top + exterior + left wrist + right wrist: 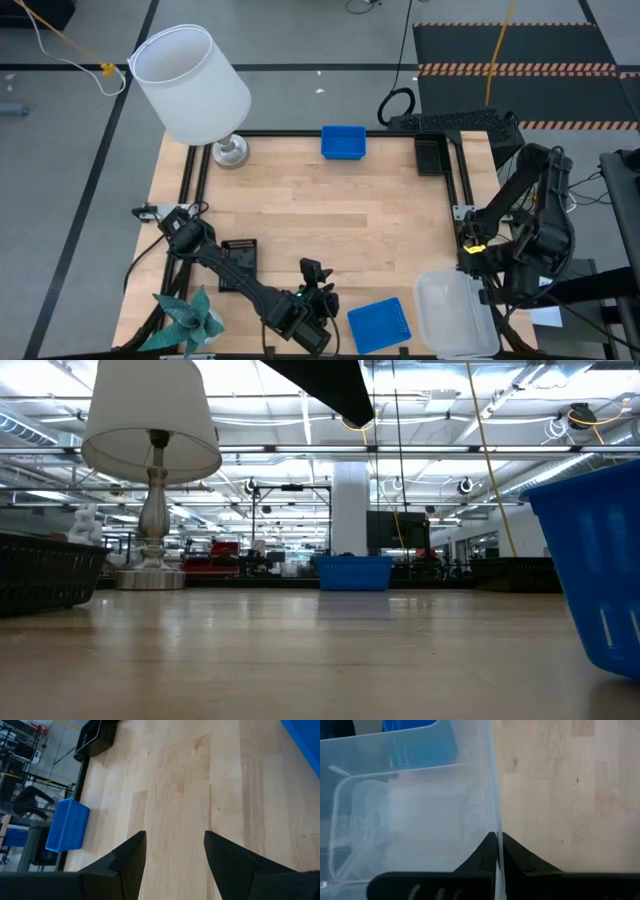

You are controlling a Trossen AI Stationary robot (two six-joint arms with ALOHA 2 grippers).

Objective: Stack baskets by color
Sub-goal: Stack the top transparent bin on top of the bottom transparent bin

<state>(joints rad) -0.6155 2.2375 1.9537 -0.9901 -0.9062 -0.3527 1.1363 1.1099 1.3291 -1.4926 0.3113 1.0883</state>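
Note:
My right gripper (496, 840) is shut on a clear basket (455, 312) at the table's near right. A blue basket (380, 325) lies beside it, and a black basket (238, 262) sits at the near left. Another blue basket (343, 142) and another black one (431, 155) sit by the far edge. My left gripper (315, 272) hovers open over bare wood near the front, between the near black and blue baskets, with nothing between its fingers (132, 852). My right gripper pinches the clear basket's thin side wall (495, 827) at its upper edge, one finger inside the basket and one outside. The fingers come steeply from above, at the basket's far side (468, 275). Whether the basket's bottom rests on the table I cannot tell.
A white-shaded lamp (190, 85) stands at the far left corner and a teal paper plant (190, 318) at the near left corner. The middle of the wooden table (340, 215) is bare. A black frame rail (455, 170) runs along the right side.

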